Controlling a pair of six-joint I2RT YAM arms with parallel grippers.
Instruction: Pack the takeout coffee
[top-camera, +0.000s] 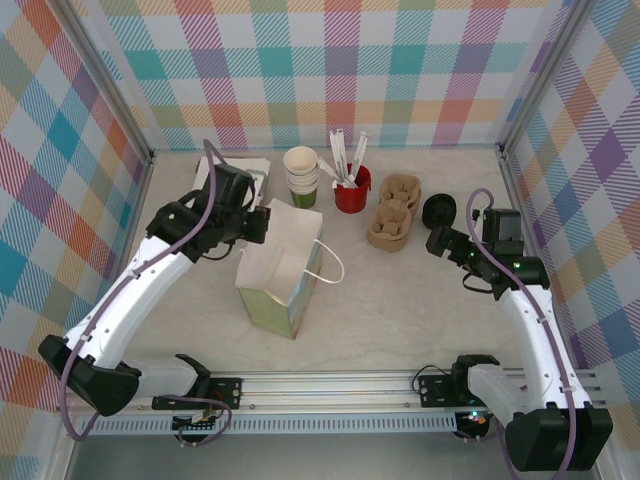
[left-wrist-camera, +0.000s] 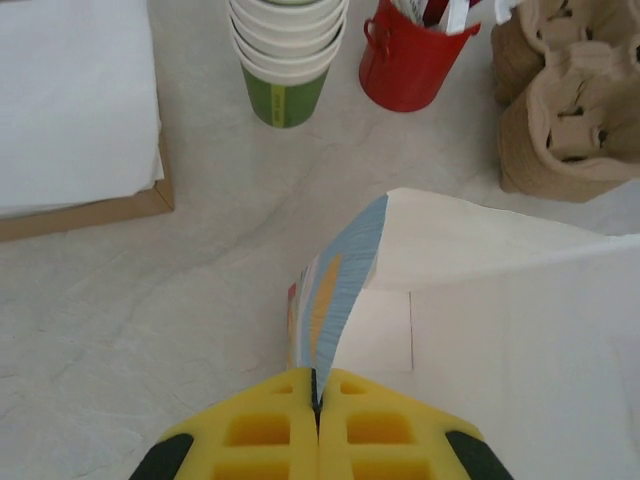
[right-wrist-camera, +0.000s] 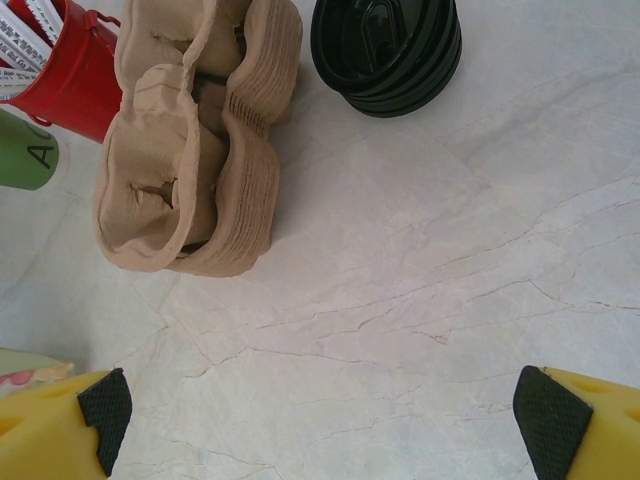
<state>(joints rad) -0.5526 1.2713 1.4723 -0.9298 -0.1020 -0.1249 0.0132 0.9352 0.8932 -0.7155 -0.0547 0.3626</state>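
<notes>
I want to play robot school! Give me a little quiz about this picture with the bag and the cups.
1. True or false: the left gripper is shut on the rim of the paper bag.
2. What colour is the cup of white sticks? A blue, B red, C black.
3. Fill the gap: the jaws of the right gripper stand ____.
Key: 1 true; 2 B; 3 open.
</notes>
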